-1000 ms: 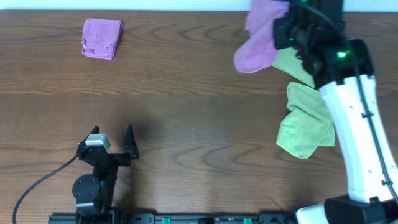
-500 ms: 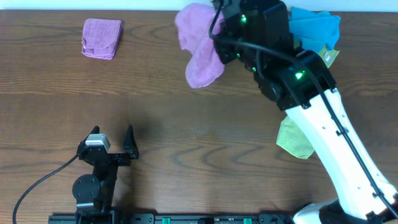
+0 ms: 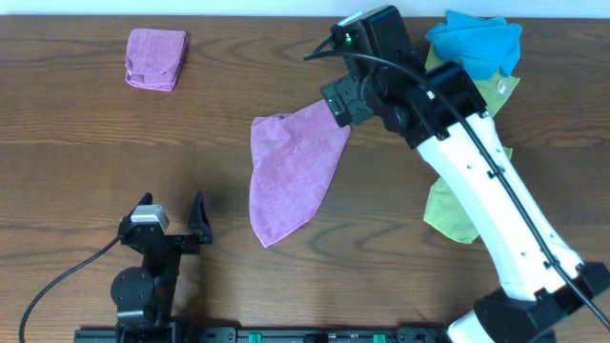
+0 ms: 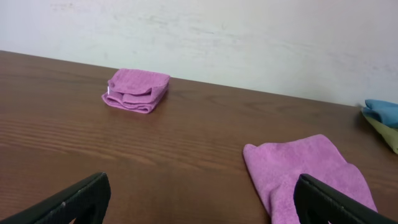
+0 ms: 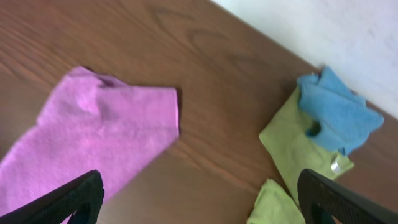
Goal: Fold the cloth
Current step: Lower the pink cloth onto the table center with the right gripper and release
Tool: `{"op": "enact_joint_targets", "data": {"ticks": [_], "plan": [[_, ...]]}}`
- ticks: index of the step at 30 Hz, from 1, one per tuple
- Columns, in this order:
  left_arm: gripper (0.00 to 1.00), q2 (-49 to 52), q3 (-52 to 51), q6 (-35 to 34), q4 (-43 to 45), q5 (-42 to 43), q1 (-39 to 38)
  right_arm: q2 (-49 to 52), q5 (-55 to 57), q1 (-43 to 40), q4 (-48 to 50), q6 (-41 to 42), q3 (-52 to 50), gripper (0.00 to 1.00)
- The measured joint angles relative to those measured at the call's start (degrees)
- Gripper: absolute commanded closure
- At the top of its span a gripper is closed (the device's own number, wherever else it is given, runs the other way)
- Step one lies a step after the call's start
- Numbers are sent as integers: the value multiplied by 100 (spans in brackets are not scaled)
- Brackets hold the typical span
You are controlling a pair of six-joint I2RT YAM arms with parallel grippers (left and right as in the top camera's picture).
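The cloth [image 3: 286,176] is purple-magenta and lies loose on the table's middle in a long, uneven shape, narrowing toward the front edge. It also shows in the left wrist view, cloth [image 4: 305,168], and the right wrist view, cloth [image 5: 93,143]. My right gripper [image 3: 341,103] hangs high above the cloth's far right corner. In its wrist view the right gripper [image 5: 205,205] is open, with nothing between the fingers. My left gripper [image 3: 172,205] rests near the front left, open and empty, left gripper [image 4: 202,202], with the cloth off to its right.
A small folded purple pad [image 3: 156,58] sits at the far left. Yellow-green cloths [image 3: 467,191] lie at the right, partly under my right arm, and a blue cloth [image 3: 474,40] is bunched at the far right corner. A pale wall [image 4: 249,31] rises behind the table.
My right arm swung left carrying the cloth, then its jaws opened. The cloth dropped and now lies on the table. The left arm stayed still.
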Motion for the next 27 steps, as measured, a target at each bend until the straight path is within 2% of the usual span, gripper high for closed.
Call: {"op": "enact_joint_targets", "data": {"ticks": [6, 14, 19, 27], "plan": [[5, 0, 0, 0, 0, 0, 0, 378, -33, -289, -151, 17, 0, 1], [5, 0, 0, 0, 0, 0, 0, 1480, -337, -404, 302, 101, -28, 1], [5, 0, 0, 0, 0, 0, 0, 1237, -374, -404, 328, 236, -35, 1], [4, 0, 0, 0, 0, 0, 0, 688, -568, -570, -155, 105, -39, 1]]}}
